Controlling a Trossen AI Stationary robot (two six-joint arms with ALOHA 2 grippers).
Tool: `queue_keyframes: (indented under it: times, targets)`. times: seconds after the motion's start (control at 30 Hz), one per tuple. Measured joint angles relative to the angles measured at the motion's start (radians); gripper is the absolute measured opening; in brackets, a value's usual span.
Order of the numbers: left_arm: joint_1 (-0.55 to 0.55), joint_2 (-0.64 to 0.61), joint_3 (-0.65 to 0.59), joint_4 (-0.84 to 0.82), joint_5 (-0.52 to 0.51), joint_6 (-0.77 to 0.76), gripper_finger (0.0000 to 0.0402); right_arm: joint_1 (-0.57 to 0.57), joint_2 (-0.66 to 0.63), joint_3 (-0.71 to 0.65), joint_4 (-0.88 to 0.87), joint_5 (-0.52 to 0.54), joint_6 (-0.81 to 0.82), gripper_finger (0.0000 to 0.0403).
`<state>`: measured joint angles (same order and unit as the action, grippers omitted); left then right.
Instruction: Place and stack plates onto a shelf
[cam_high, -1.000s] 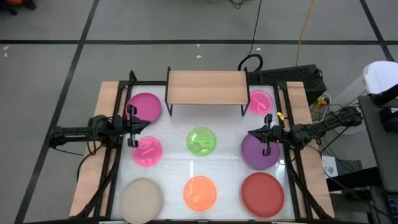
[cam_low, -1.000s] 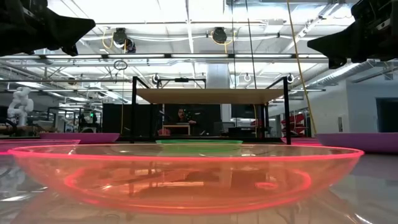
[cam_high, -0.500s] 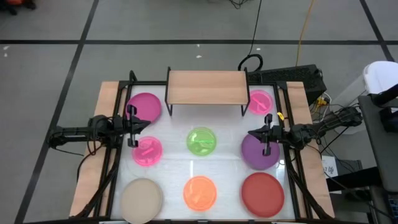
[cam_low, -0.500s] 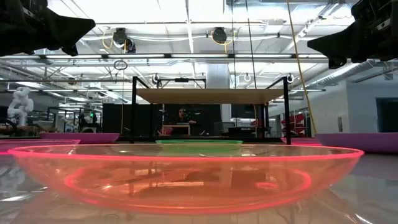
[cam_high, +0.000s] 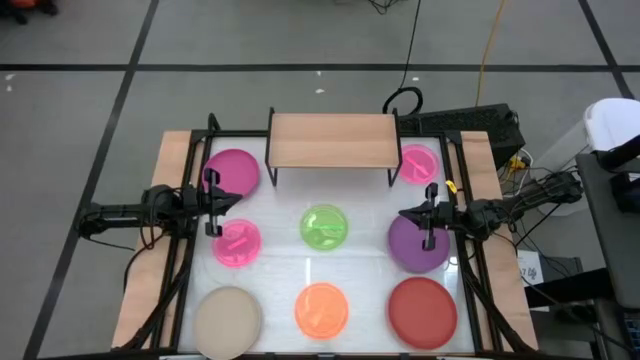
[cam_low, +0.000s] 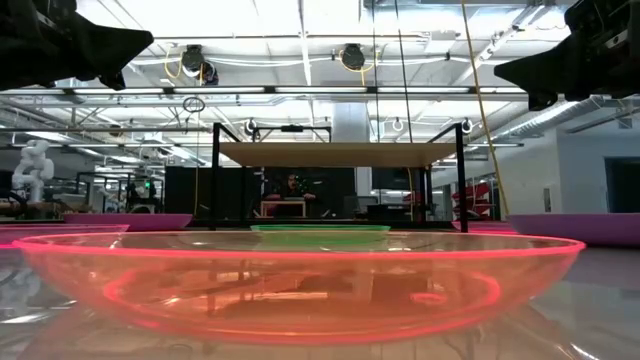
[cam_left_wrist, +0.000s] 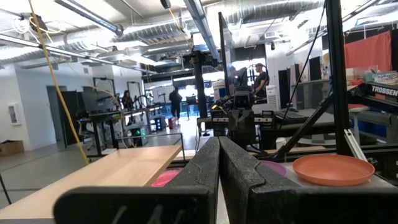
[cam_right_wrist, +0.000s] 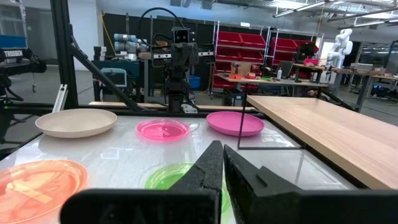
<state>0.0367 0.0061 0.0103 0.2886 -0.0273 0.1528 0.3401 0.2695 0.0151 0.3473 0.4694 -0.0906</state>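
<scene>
Nothing on the shelf (cam_high: 332, 139) yet: all eight plates sit on the table, magenta plate (cam_high: 232, 171) and small pink plate (cam_high: 419, 160) flanking the shelf, second pink plate (cam_high: 236, 242), green plate (cam_high: 324, 226) and purple plate (cam_high: 417, 243) mid-row, beige plate (cam_high: 228, 318), orange plate (cam_high: 321, 309) and red plate (cam_high: 422, 311) in the near row. Left gripper (cam_high: 212, 203) hangs above the table between magenta and pink, fingers (cam_left_wrist: 205, 167) pressed together, empty; right gripper (cam_high: 429, 213) hangs over the purple plate's edge, fingers (cam_right_wrist: 208, 165) likewise together, empty. Probably best to start with a big plate: spread the fingers first, drop to the rim, pinch the lip, and lay larger ones down before stacking the small ones.
</scene>
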Motion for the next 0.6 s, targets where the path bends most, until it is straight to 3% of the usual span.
queue_keyframes:
  times: [0.6]
  targets:
    - [0.000, 0.000, 0.000, 0.000, 0.000, 0.000, 0.0015, 0.000, 0.000, 0.000, 0.043, 0.003, -0.058, 0.0000]
